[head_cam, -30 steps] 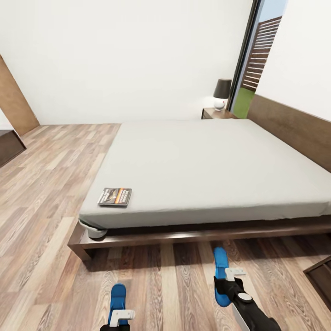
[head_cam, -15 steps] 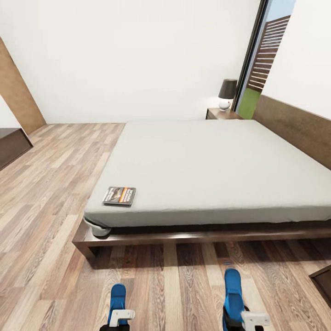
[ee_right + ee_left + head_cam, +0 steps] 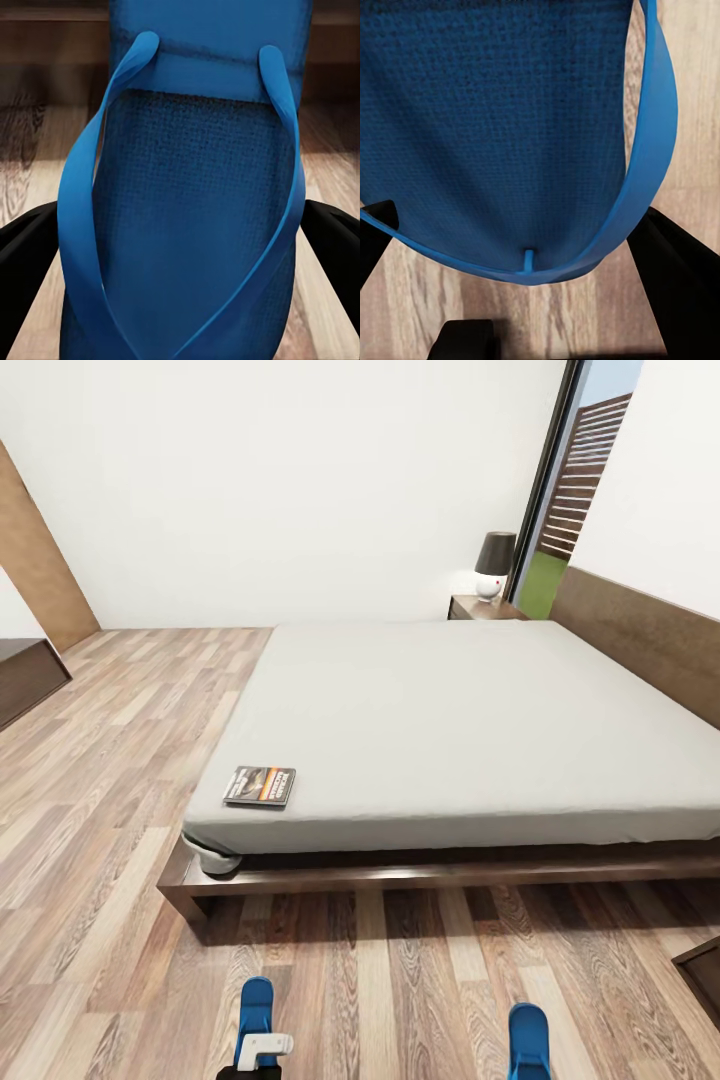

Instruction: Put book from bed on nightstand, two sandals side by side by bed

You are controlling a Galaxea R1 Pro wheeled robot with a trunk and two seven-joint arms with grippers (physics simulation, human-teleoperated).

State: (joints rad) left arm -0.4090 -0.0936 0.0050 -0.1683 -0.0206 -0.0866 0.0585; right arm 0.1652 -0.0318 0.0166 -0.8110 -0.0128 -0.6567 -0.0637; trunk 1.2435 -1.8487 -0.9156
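Moved: your right arm has drawn back and up toward the camera since a second ago, carrying the right sandal [image 3: 528,1038] away from the bed frame; the camera also shifted slightly at first.
Bed [image 3: 450,730]: your landmark for everything below.
Book [image 3: 260,786]: lies flat on the mattress near the foot corner of the bed, untouched.
Left sandal [image 3: 257,1005]: on or just over the floor in front of the bed's foot-end corner, with the left gripper [image 3: 262,1048] at its toe end.
Left fingers [image 3: 660,285]: they flank the sandal's toe end in the left wrist view; you cannot tell whether they are clenched on it.
Right fingers [image 3: 334,247]: they sit either side of the sole in the right wrist view; contact is not clear.
Step in hand: setting the two sandals beside the bed; they look well apart for now.
Next move: bring the right sandal close alongside the left one, parallel, then let go.
Nightstand [image 3: 480,606]: beyond the bed's far side by the headboard, holding a lamp [image 3: 491,563]; that is where the book goes afterwards.
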